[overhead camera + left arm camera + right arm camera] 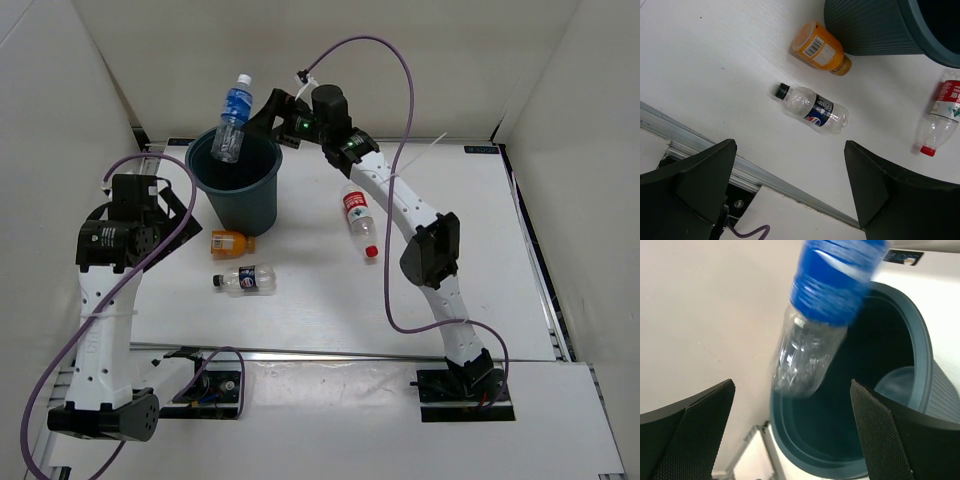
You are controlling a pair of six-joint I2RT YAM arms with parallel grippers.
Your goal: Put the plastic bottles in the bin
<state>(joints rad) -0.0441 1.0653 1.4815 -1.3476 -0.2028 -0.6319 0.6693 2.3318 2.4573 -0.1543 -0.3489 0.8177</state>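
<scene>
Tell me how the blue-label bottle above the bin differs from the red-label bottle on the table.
The blue-label bottle is in the air, base down, tilted over the mouth of the bin; the red-label bottle lies flat on the table, right of the bin. The blue-label bottle looks motion-blurred in the right wrist view; the red-label bottle looks sharp. Both are small, clear plastic.

Pepsi globe logo on black-capped bottle, barcode on orange bottle

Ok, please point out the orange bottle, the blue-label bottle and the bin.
orange bottle (819, 49): left wrist view, white label.
blue-label bottle (237, 104): top view, blue label.
bin (243, 206): top view, outer wall.
</scene>
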